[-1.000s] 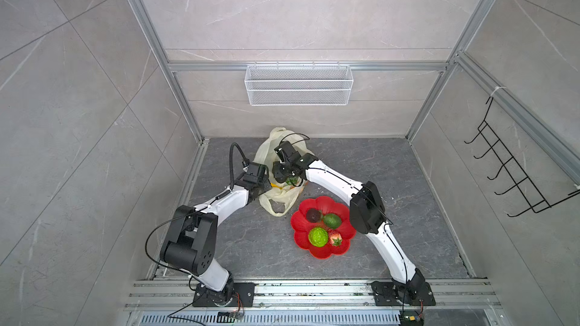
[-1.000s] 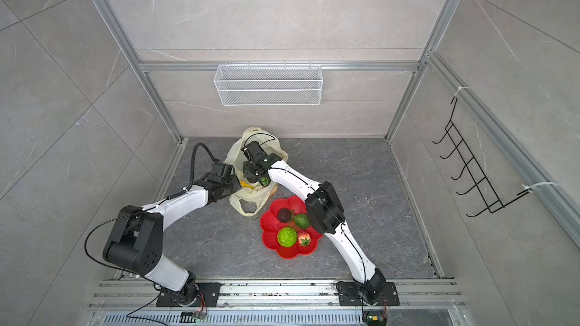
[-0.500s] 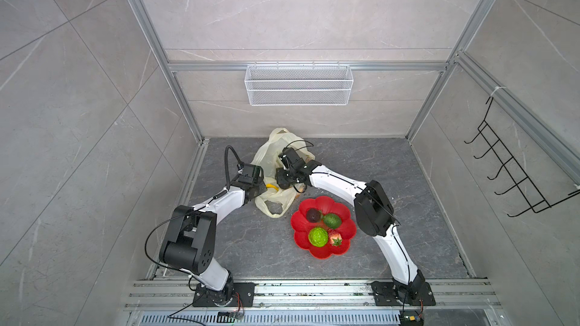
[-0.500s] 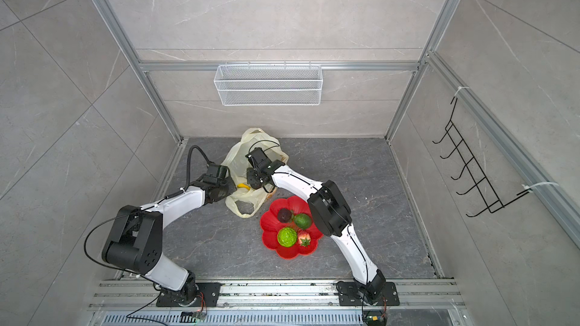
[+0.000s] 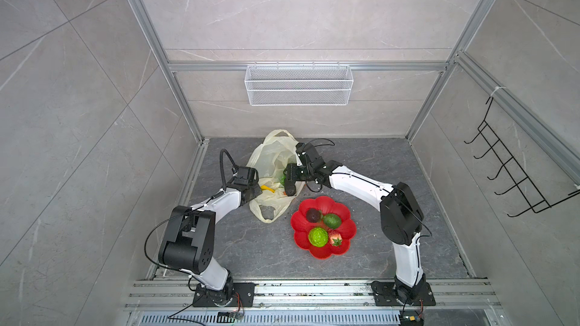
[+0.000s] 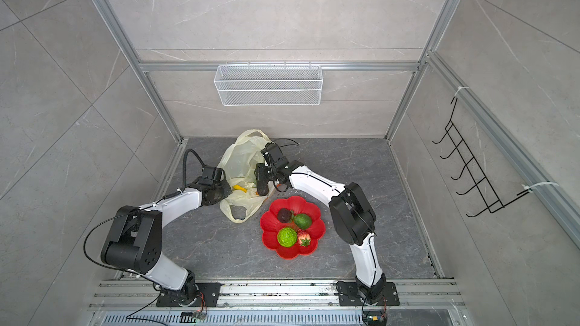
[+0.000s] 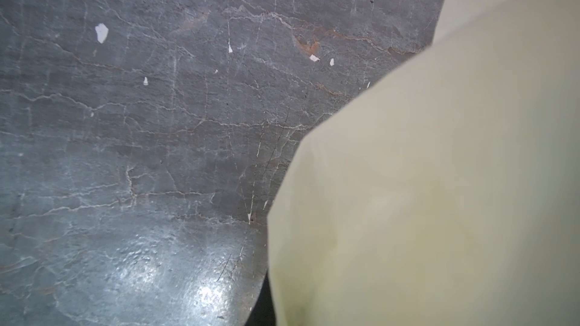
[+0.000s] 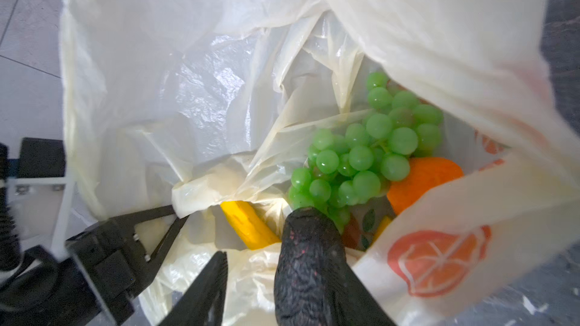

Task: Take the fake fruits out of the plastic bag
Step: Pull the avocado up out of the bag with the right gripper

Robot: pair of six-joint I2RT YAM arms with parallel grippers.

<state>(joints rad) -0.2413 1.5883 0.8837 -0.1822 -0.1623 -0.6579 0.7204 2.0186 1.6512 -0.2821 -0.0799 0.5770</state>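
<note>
The cream-yellow plastic bag [image 5: 270,158] [image 6: 241,158] lies at the back of the floor, its mouth facing the front. My left gripper [image 5: 255,188] [image 8: 179,211] is shut on the bag's rim; in the left wrist view the bag [image 7: 439,183] and the grey floor show. My right gripper [image 5: 290,183] [image 8: 270,255] is inside the mouth, jaws apart. A dark avocado [image 8: 307,261] rests against one finger, and a gap separates it from the other finger [image 8: 207,283]. Deeper in the bag lie a green grape bunch [image 8: 364,152], a banana [image 8: 248,227] and an orange [image 8: 423,180].
A red flower-shaped plate [image 5: 314,254] in front of the bag holds a dark avocado [image 5: 313,215], a green avocado [image 5: 332,221], a bumpy green ball [image 5: 318,236] and a strawberry [image 5: 335,239]. A wire basket [image 5: 298,89] hangs on the back wall, a black hook rack [image 5: 514,177] on the right wall.
My right gripper has moved to the right inside the bag's mouth, and its jaws have spread a little. The left gripper keeps its hold on the rim and has shifted slightly left.
</note>
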